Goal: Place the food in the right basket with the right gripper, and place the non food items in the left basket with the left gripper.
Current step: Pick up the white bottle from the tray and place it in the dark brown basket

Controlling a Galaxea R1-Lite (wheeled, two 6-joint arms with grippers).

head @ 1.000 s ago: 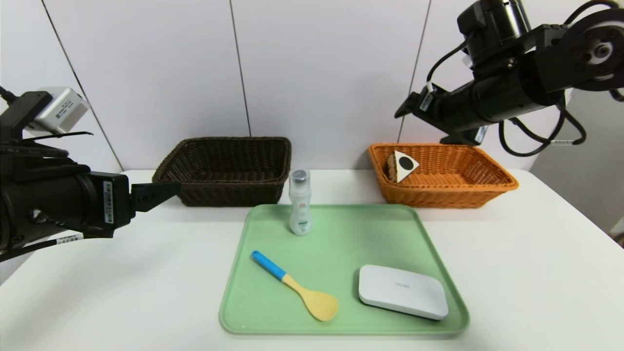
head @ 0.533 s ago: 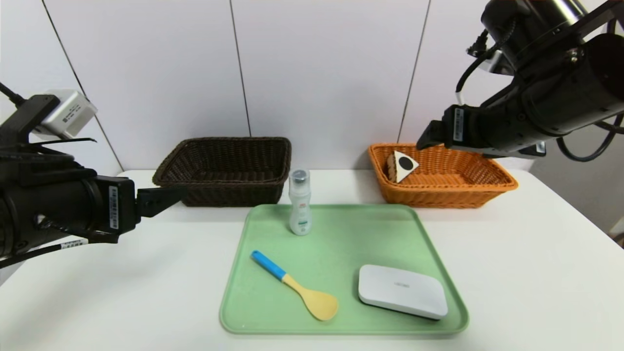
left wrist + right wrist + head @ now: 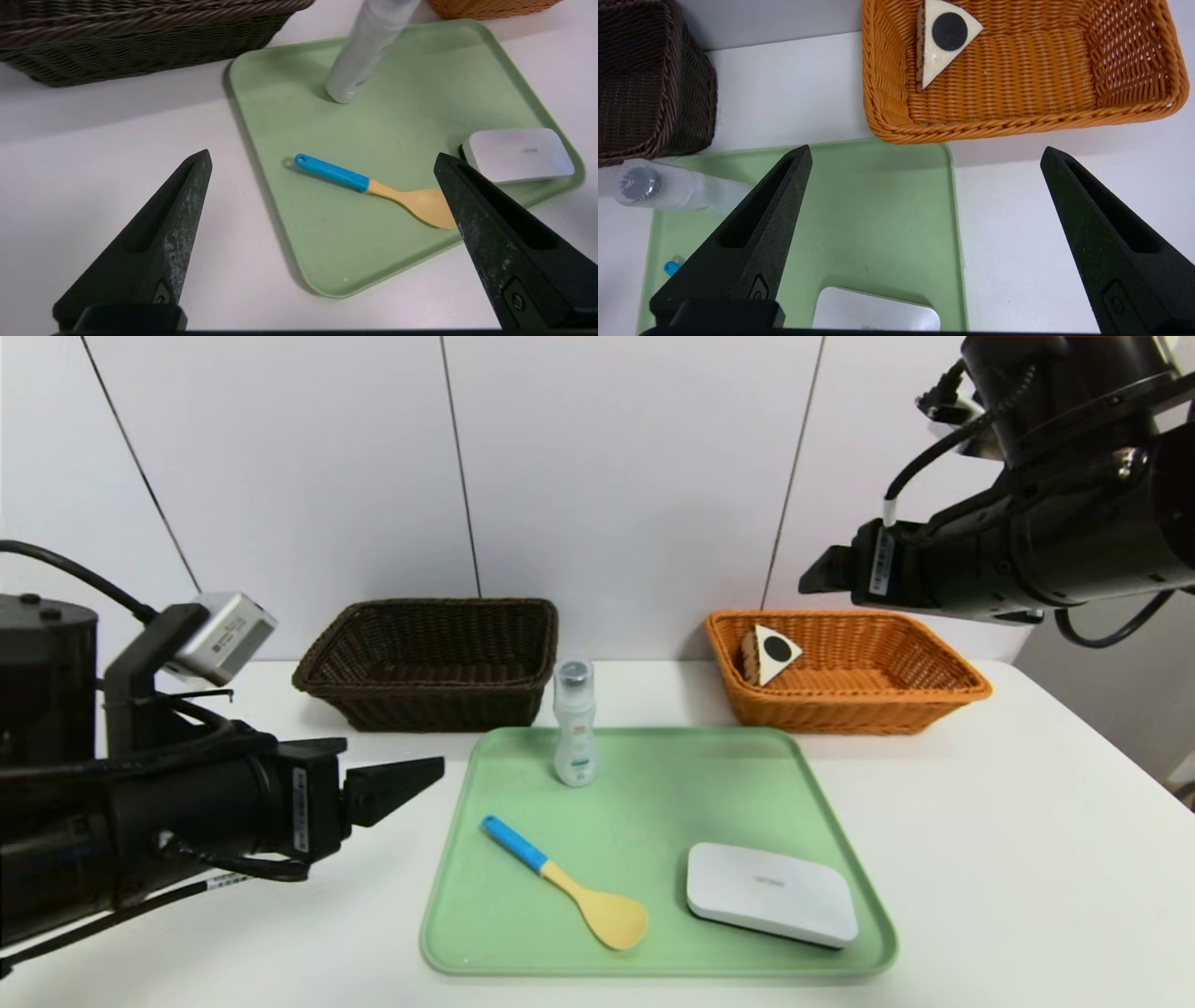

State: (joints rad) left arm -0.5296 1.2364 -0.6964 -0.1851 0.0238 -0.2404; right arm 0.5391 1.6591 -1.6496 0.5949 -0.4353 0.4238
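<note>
On the white worktop, the green tray (image 3: 672, 821) holds my three non-food items: the white box (image 3: 771, 894) by its near right corner, the spoon (image 3: 560, 879) slanting toward the near edge, and the bottle (image 3: 575, 737) upright by the far left corner. Above the tray's left edge I hold the left gripper (image 3: 323, 151) wide open and empty, presumably to reach the spoon, while my right gripper (image 3: 927, 147), also spread and empty, hangs clear, its cake slice (image 3: 773, 653) lying in the orange basket (image 3: 850, 714).
</note>
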